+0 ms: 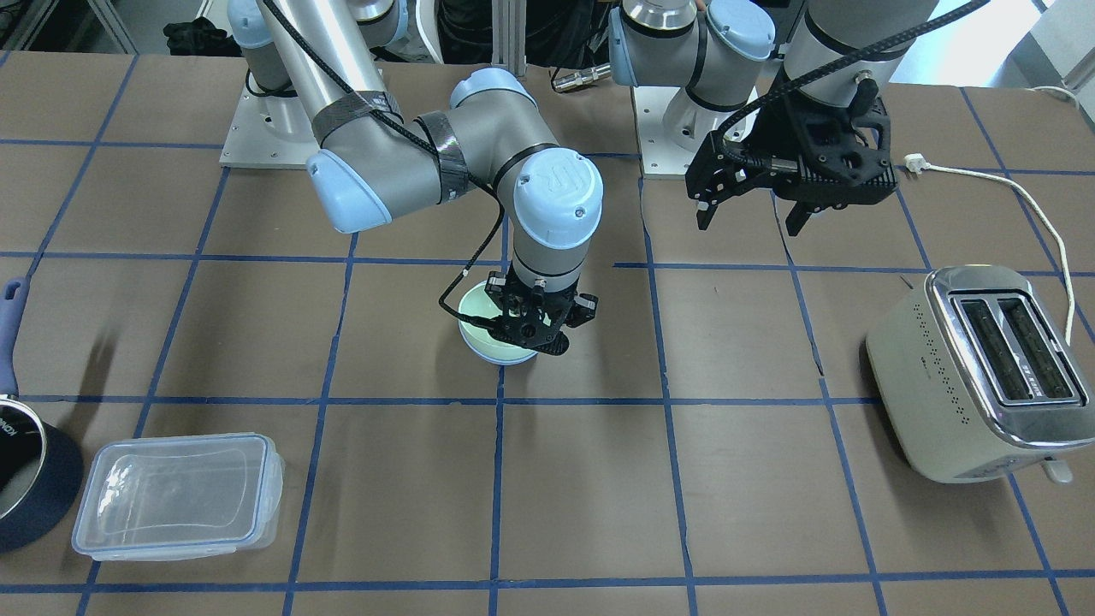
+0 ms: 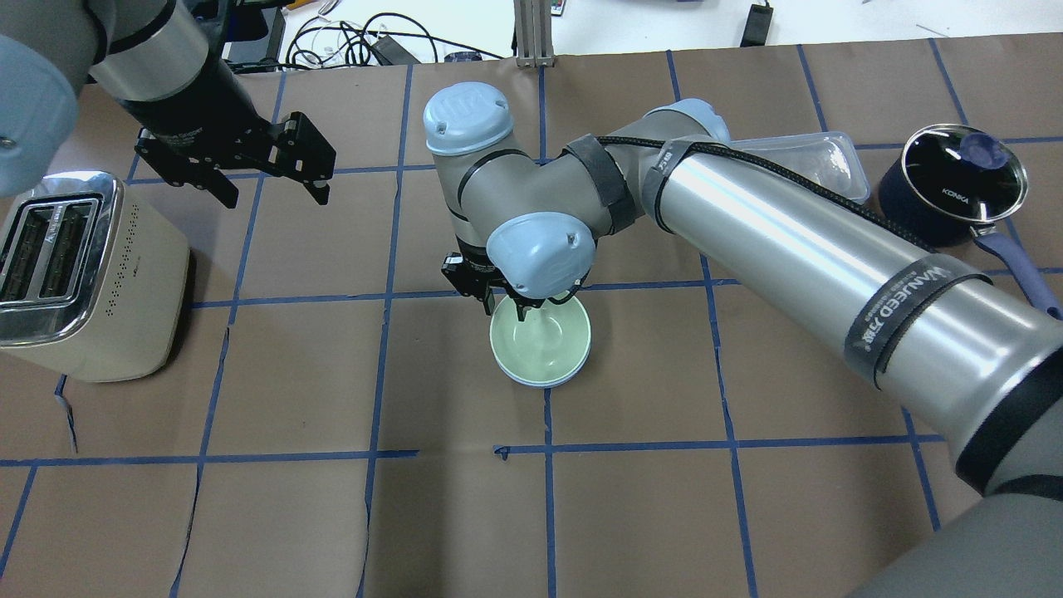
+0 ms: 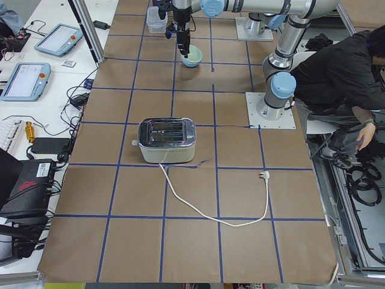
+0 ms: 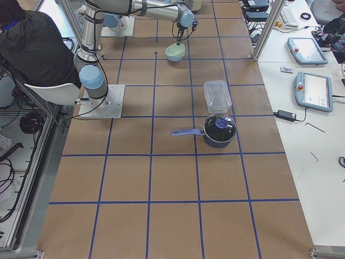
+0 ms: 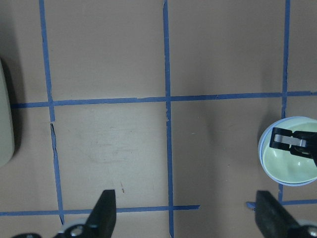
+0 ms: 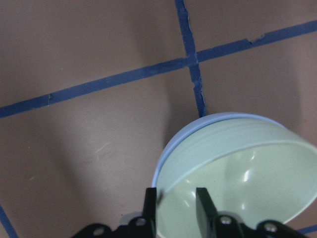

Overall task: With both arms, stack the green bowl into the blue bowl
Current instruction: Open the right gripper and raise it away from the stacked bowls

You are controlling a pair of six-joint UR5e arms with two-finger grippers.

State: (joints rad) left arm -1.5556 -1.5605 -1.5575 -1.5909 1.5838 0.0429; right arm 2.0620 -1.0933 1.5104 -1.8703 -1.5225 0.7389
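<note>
The green bowl (image 2: 540, 336) already sits nested inside the blue bowl (image 6: 178, 137), the pair standing mid-table on a blue tape line between crossings, so the stacking looks all but finished. The right gripper (image 6: 176, 201) is down over the far side of the bowls. Its fingers are set close together astride the green rim, one outside and one inside. They are opening to let go of the rim. The left gripper (image 2: 274, 193) hangs spread wide and empty, well off to the side near the toaster (image 2: 83, 274).

As I judge it, the step in hand is the release. The next move calls for easing the right fingers further apart, then rising straight up so the inner finger doesn't drag the green bowl back out or tip it.

As for writing, the dark pot (image 2: 947, 187) reads KONKA on its lid. A strap on the right arm (image 2: 789, 241) carries what looks like WANUED, and the mark on the toaster is too small to read.
</note>
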